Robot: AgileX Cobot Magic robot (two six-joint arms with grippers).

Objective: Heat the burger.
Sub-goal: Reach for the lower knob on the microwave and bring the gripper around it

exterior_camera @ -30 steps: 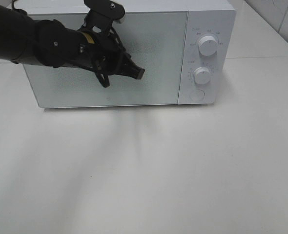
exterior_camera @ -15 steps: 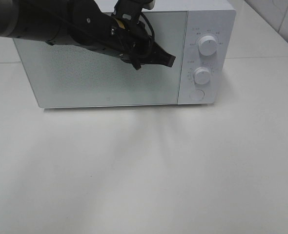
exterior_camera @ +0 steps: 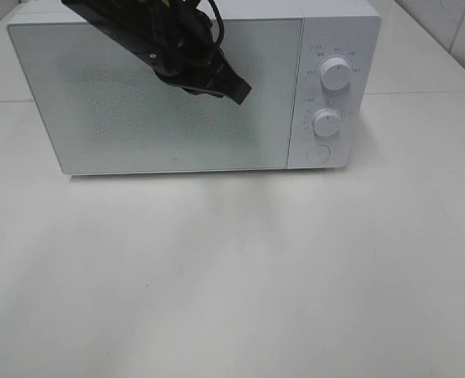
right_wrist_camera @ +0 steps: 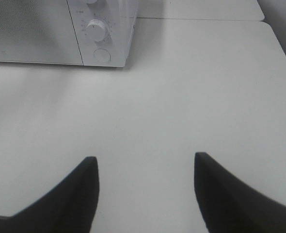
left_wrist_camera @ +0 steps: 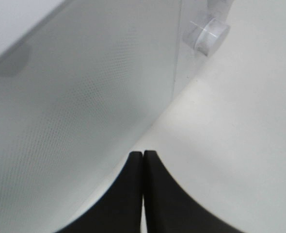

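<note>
The burger is out of view. A white microwave (exterior_camera: 98,110) stands at the back of the table with its frosted door closed. My left gripper (exterior_camera: 240,89) hangs in front of the door's upper right part, its black fingers pressed together and holding nothing. In the left wrist view the shut left gripper (left_wrist_camera: 143,154) points along the door (left_wrist_camera: 85,97) toward a dial (left_wrist_camera: 208,33). My right gripper (right_wrist_camera: 145,158) is open over bare table, well in front of the microwave (right_wrist_camera: 36,34), and holds nothing.
The microwave's control panel carries an upper dial (exterior_camera: 336,75), a lower dial (exterior_camera: 326,122) and a round button (exterior_camera: 318,153). The white table (exterior_camera: 232,276) spreads in front. A second table surface (exterior_camera: 422,55) lies behind on the right.
My left arm has risen toward the microwave's top; its shut tip swung right toward the dials, then drew back left. The right gripper has stayed open.
</note>
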